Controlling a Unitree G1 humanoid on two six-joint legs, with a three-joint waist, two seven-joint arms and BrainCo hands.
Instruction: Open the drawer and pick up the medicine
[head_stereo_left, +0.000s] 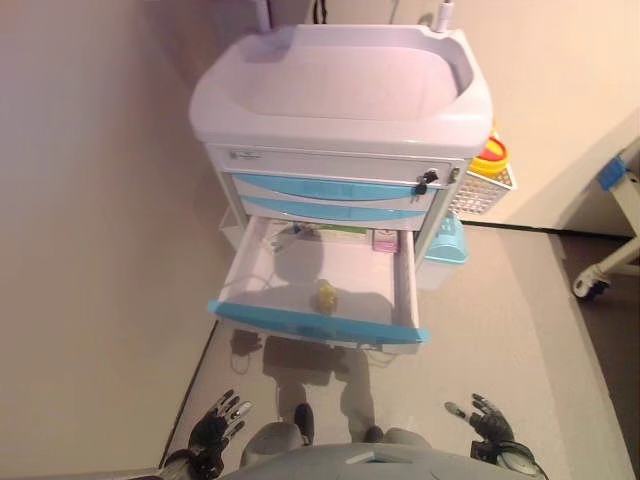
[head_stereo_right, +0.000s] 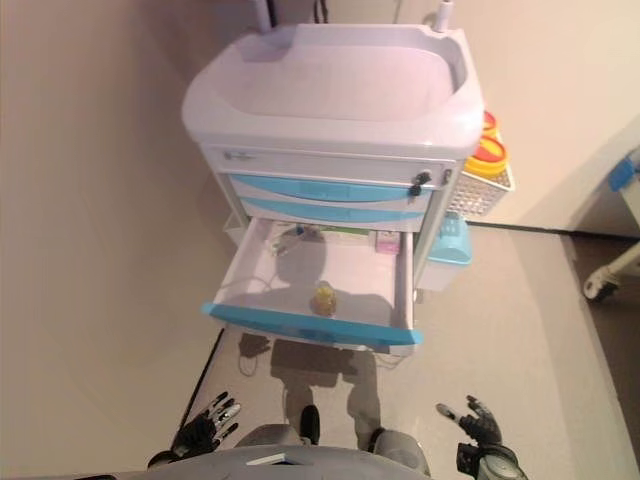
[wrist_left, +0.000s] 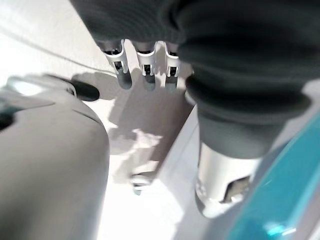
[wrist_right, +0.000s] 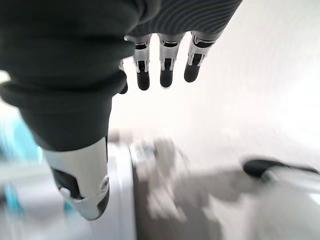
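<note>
A white medical cart (head_stereo_left: 340, 85) stands ahead with blue-fronted drawers. Its lowest drawer (head_stereo_left: 315, 322) is pulled out. Inside it a small yellowish medicine bottle (head_stereo_left: 326, 295) stands near the front, and a pink box (head_stereo_left: 384, 240) and other small items lie at the back. My left hand (head_stereo_left: 218, 420) hangs low at the lower left, fingers straight, empty. My right hand (head_stereo_left: 490, 420) hangs low at the lower right, fingers straight, empty. Both hands are well short of the drawer. The wrist views show each hand's straight fingers (wrist_left: 145, 60) (wrist_right: 167, 60) over the floor.
A white wire basket (head_stereo_left: 485, 185) with a yellow and red container hangs on the cart's right side, above a light blue bin (head_stereo_left: 448, 240). A wall runs along the left. A wheeled frame (head_stereo_left: 610, 250) stands at the far right.
</note>
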